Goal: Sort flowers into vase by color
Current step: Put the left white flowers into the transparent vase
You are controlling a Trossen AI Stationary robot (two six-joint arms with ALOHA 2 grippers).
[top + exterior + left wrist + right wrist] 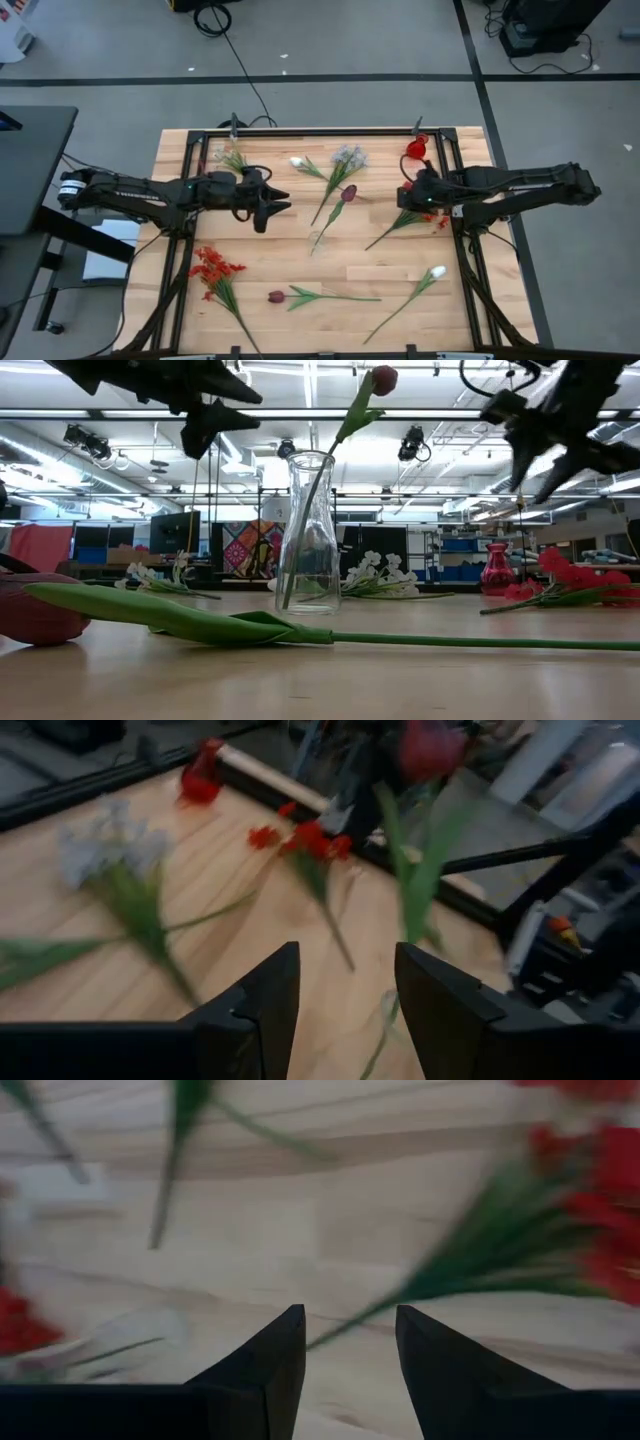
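A clear glass vase [320,238] [306,530] stands upright mid-table with one dark maroon tulip [348,192] [383,379] in it. My left gripper [275,205] [347,980] hovers open to the vase's left, well above the table. My right gripper [402,197] [350,1340] hovers open over the stem of a red cluster flower [412,217] [560,1230] lying by the right edge. Flat on the wood lie another red cluster [210,268], a maroon tulip [277,297], two white buds [437,272] [297,162] and two pale sprays [350,157] [232,157].
A small red vase [417,150] [497,572] stands at the far right corner. A black frame rail [455,180] borders the table. Bare wood lies between the clear vase and the near flowers.
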